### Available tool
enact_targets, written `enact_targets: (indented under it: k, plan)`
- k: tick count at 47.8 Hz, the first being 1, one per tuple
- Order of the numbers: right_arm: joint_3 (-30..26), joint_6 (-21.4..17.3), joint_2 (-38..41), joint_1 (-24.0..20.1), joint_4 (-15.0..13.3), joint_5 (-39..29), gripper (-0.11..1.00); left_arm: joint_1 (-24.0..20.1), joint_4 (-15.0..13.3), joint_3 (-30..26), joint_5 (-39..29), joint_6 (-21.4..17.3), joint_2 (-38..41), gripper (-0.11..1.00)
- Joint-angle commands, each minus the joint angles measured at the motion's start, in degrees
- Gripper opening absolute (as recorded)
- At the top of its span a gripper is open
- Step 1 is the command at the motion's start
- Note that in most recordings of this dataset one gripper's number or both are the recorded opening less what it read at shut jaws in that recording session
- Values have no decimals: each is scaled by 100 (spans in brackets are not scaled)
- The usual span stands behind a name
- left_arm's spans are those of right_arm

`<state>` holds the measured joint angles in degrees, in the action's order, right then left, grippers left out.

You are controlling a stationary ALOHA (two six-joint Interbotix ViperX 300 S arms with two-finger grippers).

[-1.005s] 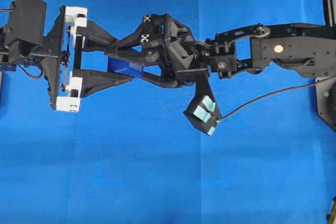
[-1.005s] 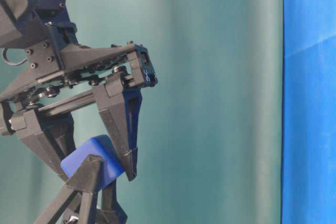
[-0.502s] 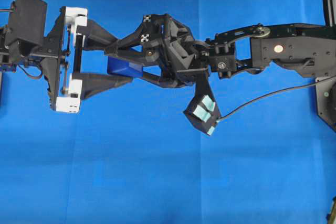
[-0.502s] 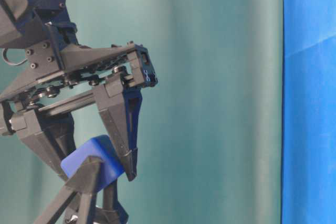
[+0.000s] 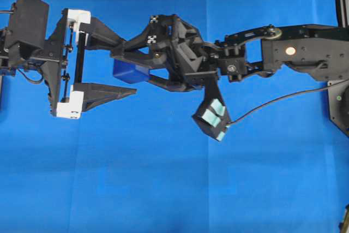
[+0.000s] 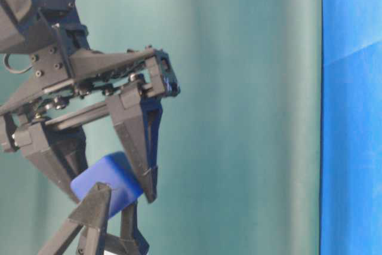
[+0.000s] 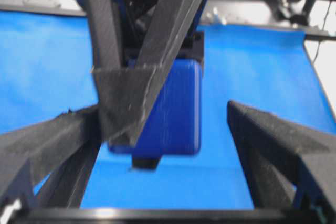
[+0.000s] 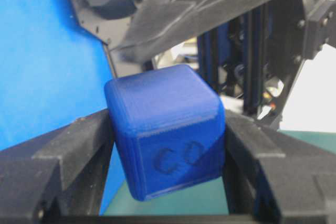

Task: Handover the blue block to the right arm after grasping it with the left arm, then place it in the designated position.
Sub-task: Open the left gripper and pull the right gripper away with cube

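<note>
The blue block point(image 5: 130, 72) is up in the air above the blue tabletop point(image 5: 163, 189), toward its far edge and left of the middle in the overhead view, touching the cloth nowhere. The right hand point(image 5: 131, 68) has it pinched: in the right wrist view a black finger point(image 8: 63, 156) presses each side of the cube point(image 8: 167, 129), with the faint embossed mark facing that camera. At table level the block point(image 6: 107, 182) sits tilted, one corner raised, between the right hand's pointed fingers point(image 6: 140, 147).

The left hand point(image 5: 122, 61) is spread wide. From overhead its near finger point(image 5: 106, 94) stands well apart from the block with blue cloth showing between, while its far finger point(image 5: 103, 32) runs alongside the right hand's far finger; I cannot tell whether those two touch. The left wrist view agrees: the block point(image 7: 176, 114) hangs in the gap, one left finger point(image 7: 278, 145) clearly off to its side, and a right-hand finger point(image 7: 136, 93) crossing in front.

A black casing with pale teal pads point(image 5: 211, 115) hangs from the right arm's wrist, a thin cable trailing toward the tabletop's right edge.
</note>
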<state>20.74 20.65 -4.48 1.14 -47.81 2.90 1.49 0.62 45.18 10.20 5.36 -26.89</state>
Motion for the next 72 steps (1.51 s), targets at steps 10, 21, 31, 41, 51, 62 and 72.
enact_targets:
  k: [10,21,31,41,51,62,72]
  plan:
    - [554,-132,-826,-18,18,26,43,-26,0,272,-9,0,-580,93]
    - [1090,-141,-1389,-18,18,18,43,-35,-9,457,-132,-9,-923,93]
    - [1345,-141,-1705,-26,18,18,43,-35,-9,519,-237,0,-1046,93]
    - [1380,-149,-1767,-35,18,18,43,-26,-9,501,-237,-9,-1002,93]
    - [1380,-308,-1767,-35,62,18,43,-26,0,501,-237,-9,-1002,93]
    - [1389,-1336,-1767,-35,624,18,43,-35,-9,501,-237,-9,-1002,93]
    - [1415,-2716,-1828,-35,1090,-62,43,-26,-9,501,-237,-9,-1002,93]
